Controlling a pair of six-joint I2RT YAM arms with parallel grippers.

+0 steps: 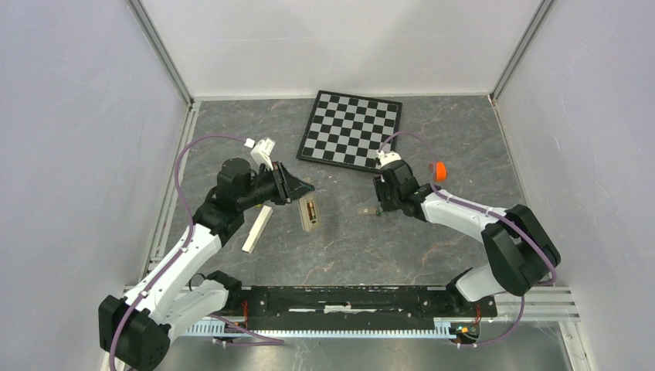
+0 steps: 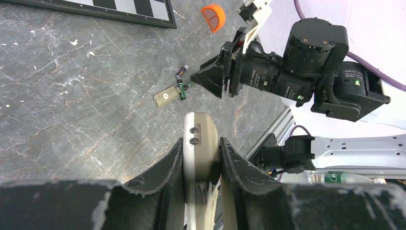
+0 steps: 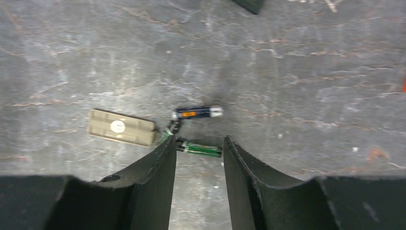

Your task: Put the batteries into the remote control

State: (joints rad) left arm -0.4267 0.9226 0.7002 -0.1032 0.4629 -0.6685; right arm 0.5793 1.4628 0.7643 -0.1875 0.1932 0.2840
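1. The grey stone-patterned worktop [image 1: 432, 247] carries everything. A black-and-white checkerboard [image 1: 351, 129] lies at its far side.
2. The left pincer [image 2: 201, 143] is clamped on one end of the remote control [image 1: 310, 212], one finger against each long side. The handset juts out past the fingertips, left of the worktop's middle. From overhead, its pale back and dark recess face up.
3. A longer plain cream block [image 1: 257, 228] lies flat just left of the remote, apart from it.
4. The right pincer [image 3: 199, 140] is low over the worktop, right of the middle, with its jaws spread and nothing gripped.
5. The orange cap [image 1: 439, 171] sits behind the right arm's wrist, well clear of the batteries.
6. A tan battery cover [image 3: 122, 127] lies flat just beyond the left fingertip of the right pincer.
7. The green battery [image 3: 198, 148] lies on the worktop crosswise in the mouth of the right pincer, spanning the gap between the two fingertips. Whether either tip touches it cannot be told.
8. The dark-blue battery [image 3: 197, 112], which has an orange label, lies just beyond the green one and roughly parallel to it, outside the jaws. One end is near the cover's corner.
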